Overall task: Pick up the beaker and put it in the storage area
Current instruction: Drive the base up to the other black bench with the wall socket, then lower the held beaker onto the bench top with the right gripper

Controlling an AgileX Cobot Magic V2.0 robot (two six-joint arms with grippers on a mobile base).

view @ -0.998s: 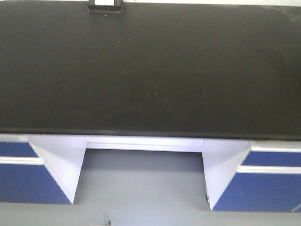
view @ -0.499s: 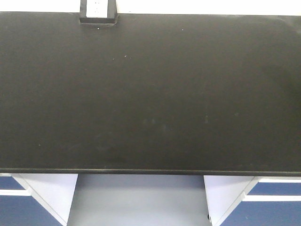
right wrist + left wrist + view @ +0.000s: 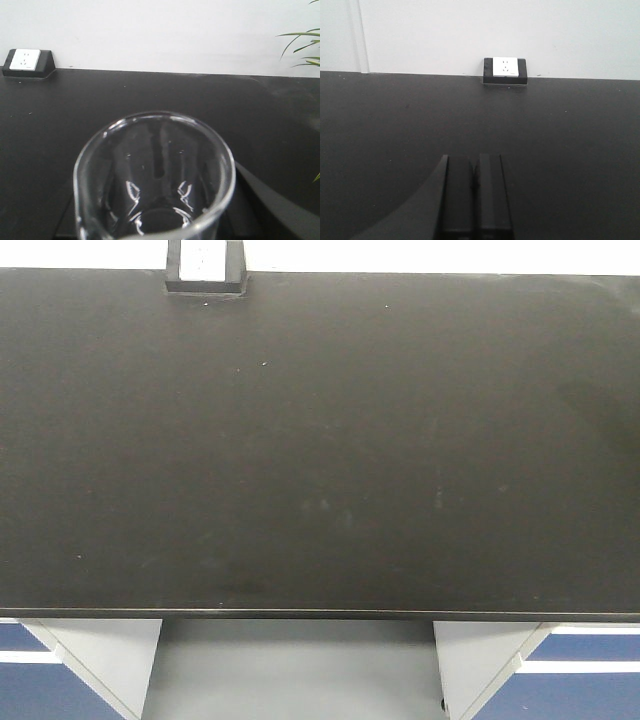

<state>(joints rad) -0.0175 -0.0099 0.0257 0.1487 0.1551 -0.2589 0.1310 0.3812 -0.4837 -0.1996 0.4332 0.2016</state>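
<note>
The beaker point(image 3: 120, 165), clear glass with a rounded rim, fills the lower middle of the right wrist view, open mouth toward the camera. My right gripper point(image 3: 159, 172) is shut on it; its dark fingers show through the glass and on both sides of it. The beaker hangs above the storage area, a wide bare matte-black benchtop point(image 3: 260, 110), also seen in the front view point(image 3: 320, 440) and the left wrist view point(image 3: 395, 115). My left gripper point(image 3: 475, 159) is shut and empty above the benchtop, its jaws pressed together. Neither gripper shows in the front view.
A black-framed white socket box point(image 3: 205, 265) sits at the benchtop's back edge against the white wall, also in both wrist views point(image 3: 505, 68) point(image 3: 27, 61). Green plant leaves point(image 3: 302, 47) reach in at the far right. Blue cabinet fronts point(image 3: 585, 695) and a kneehole point(image 3: 295, 670) lie below the bench's front edge.
The front view has closed in on the bench: its front edge has dropped lower in frame, the cabinets are mostly out of view, and the socket box shows more fully.
</note>
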